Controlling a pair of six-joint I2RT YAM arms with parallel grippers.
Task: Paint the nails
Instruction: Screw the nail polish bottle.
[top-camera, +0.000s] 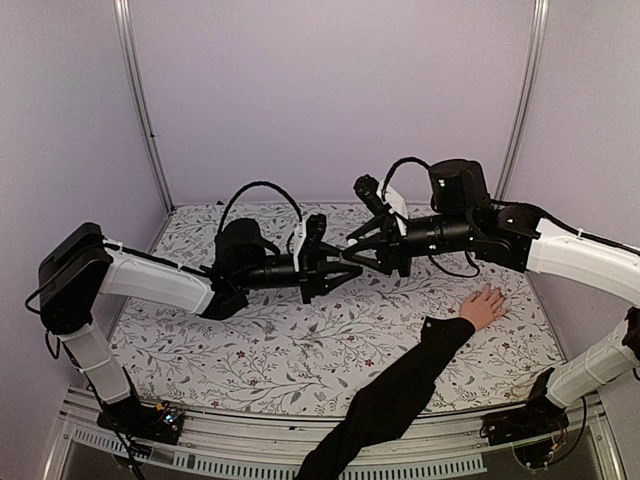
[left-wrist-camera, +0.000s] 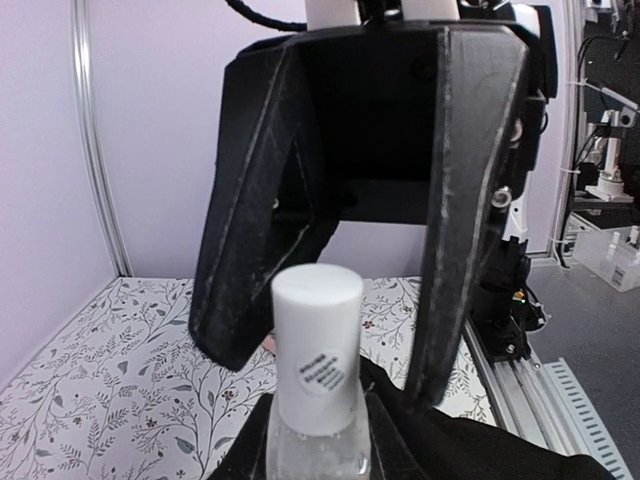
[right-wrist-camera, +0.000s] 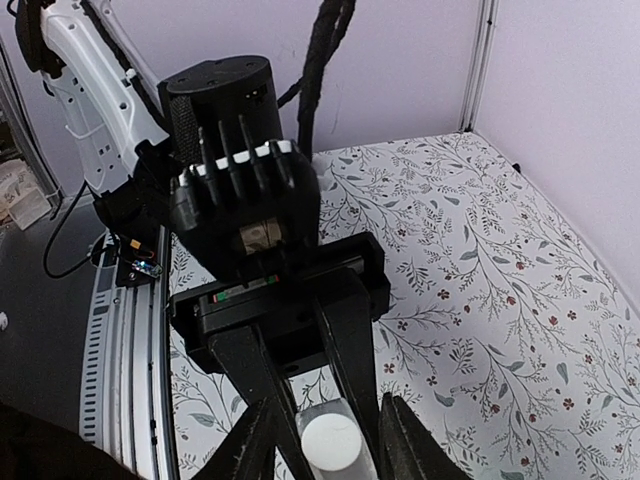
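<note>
A light-skinned hand (top-camera: 486, 304) with a long black sleeve lies flat at the right of the table; its nails are too small to make out. My left gripper (top-camera: 333, 268) (left-wrist-camera: 318, 445) is shut on the glass body of a small pale bottle (left-wrist-camera: 318, 455) with a white cap (left-wrist-camera: 318, 345) (right-wrist-camera: 330, 442), held in mid-air above the table's middle. My right gripper (top-camera: 362, 252) (right-wrist-camera: 325, 455) faces it head-on. Its fingers (left-wrist-camera: 455, 230) straddle the cap on both sides, open, with a gap on each side.
The table carries a floral cloth (top-camera: 300, 340). Purple walls close the back and sides. The sleeved forearm (top-camera: 400, 390) crosses the near right part of the table from the front edge. A metal rail (top-camera: 250, 440) runs along the near edge.
</note>
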